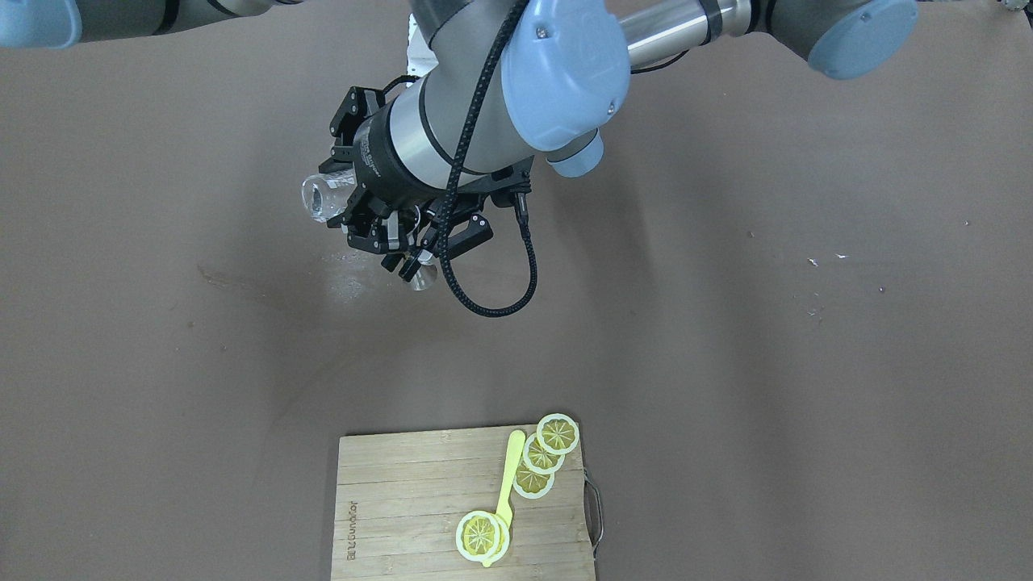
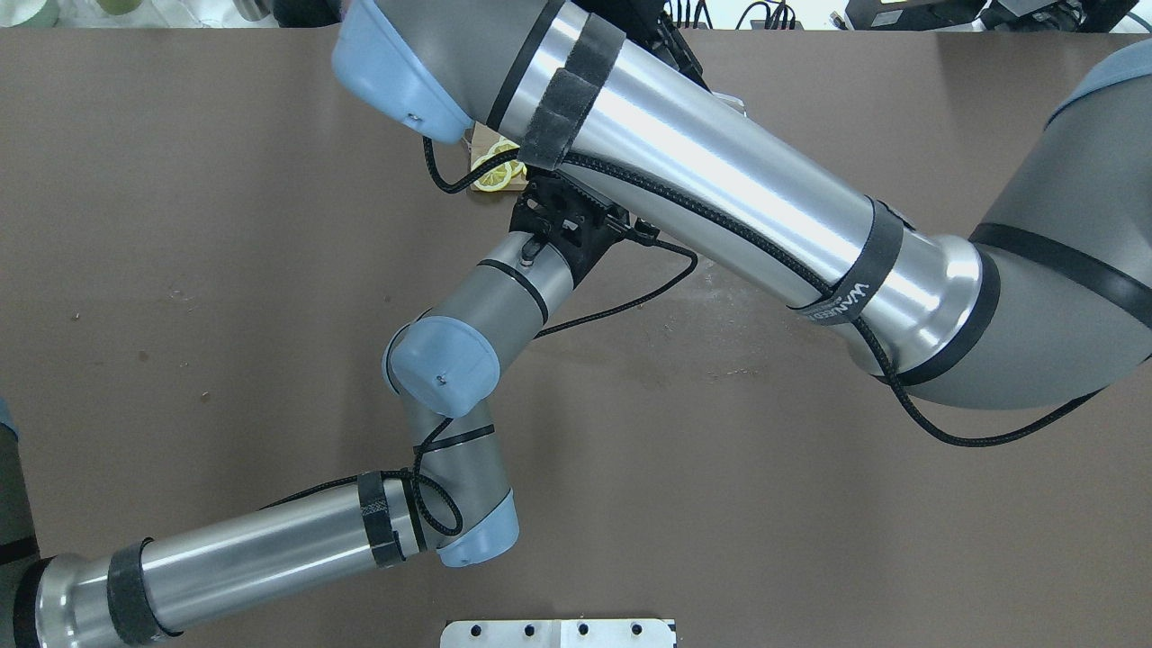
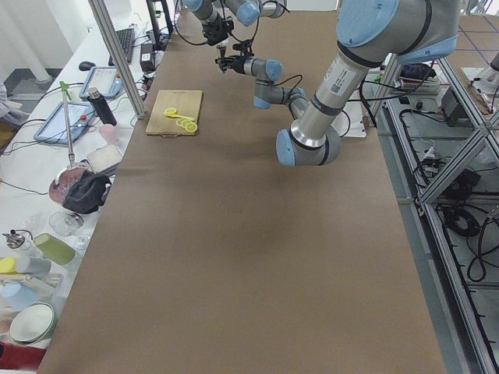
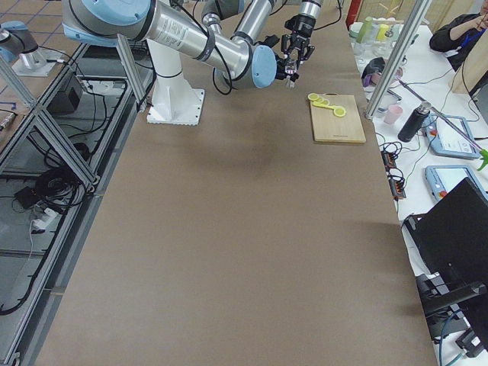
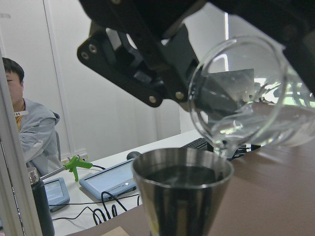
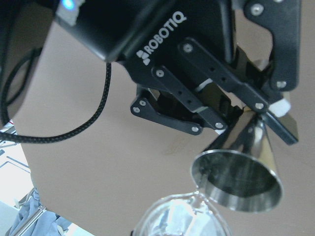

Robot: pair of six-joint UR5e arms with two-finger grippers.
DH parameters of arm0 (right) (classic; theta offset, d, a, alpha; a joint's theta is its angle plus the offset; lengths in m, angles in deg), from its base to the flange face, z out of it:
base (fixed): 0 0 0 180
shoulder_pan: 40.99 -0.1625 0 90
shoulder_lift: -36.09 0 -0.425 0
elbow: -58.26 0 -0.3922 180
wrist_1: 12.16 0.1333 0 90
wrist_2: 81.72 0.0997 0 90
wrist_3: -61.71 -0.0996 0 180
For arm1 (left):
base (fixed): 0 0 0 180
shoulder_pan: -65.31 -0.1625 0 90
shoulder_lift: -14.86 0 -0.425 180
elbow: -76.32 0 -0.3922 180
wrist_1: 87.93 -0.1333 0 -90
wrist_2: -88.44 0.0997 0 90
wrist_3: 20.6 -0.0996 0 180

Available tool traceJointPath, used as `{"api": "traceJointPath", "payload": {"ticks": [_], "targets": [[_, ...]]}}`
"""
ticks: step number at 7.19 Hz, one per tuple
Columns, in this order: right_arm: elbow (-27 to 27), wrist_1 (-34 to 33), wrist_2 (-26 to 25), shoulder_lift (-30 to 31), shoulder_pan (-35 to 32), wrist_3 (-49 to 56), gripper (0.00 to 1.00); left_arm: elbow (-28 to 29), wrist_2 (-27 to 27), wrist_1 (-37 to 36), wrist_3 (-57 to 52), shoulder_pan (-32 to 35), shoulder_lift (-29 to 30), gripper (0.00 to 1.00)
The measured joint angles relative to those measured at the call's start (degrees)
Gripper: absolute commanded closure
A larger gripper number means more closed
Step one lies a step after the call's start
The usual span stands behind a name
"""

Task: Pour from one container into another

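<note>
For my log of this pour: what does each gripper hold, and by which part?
The left gripper holds the jigger near its narrow waist. The right gripper holds the tilted glass cup by its sides, behind the rim.

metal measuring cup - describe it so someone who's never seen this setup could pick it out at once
Over the brown table, between the wooden cutting board and the robot's base, two arms meet in mid-air. The left gripper holds the metal measuring cup just below the lip of the tilted glass cup. It is shiny steel and cone-shaped; its neighbour is clear glass.
</note>
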Motion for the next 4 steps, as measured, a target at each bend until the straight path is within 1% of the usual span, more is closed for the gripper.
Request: {"api": "traceJointPath", "payload": {"ticks": [2,4], "targets": [[-0.72,0.11,0.06,-0.1,-0.39,0.52,1.0,0.02,-0.11,0.03,0.0,0.0,0.0,1.0],[-3.22,1.85,0.73,0.67,-1.38,1.07,1.0,0.02,-0.12,0.03,0.0,0.01,0.0,1.0]]}}
